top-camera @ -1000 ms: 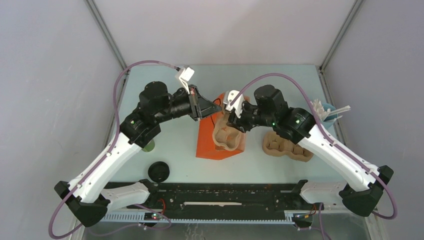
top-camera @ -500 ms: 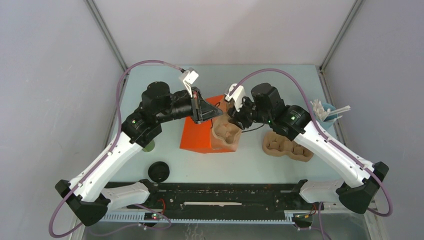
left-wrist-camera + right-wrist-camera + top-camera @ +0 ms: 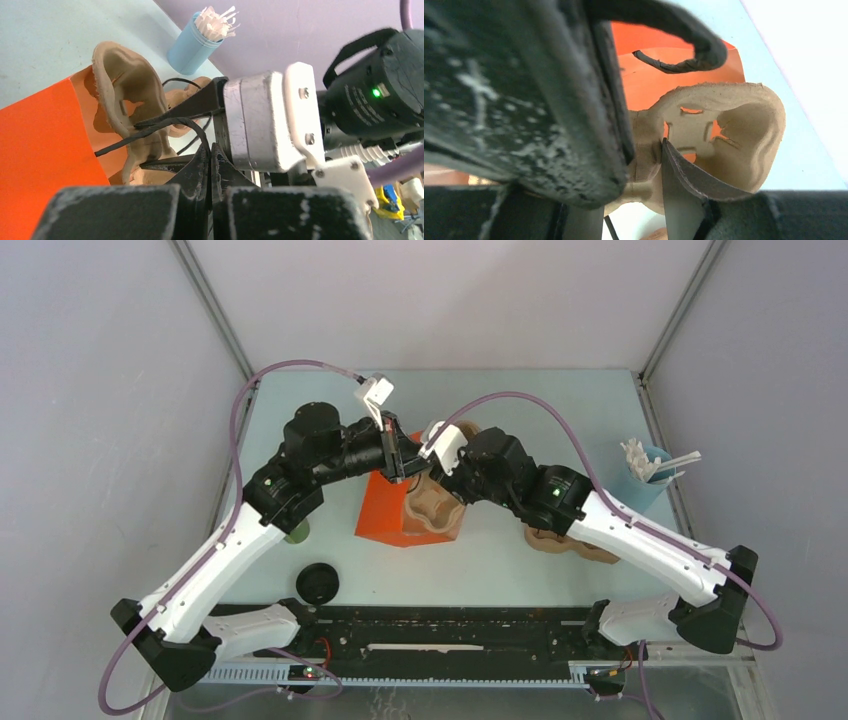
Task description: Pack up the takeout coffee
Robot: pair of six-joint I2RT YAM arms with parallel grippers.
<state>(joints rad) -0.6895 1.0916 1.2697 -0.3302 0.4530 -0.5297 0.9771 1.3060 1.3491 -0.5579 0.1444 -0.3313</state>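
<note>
The bag (image 3: 383,520) is showing bright orange, the cup tray (image 3: 432,510) is looking tan, the tabletop (image 3: 560,410) pale teal, the lid (image 3: 317,583) black.

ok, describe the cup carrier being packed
Find the orange bag in the middle of the table. The brown pulp carrier sits in its mouth, held by the right end effector. The other carrier lies on the table under the right arm.
</note>
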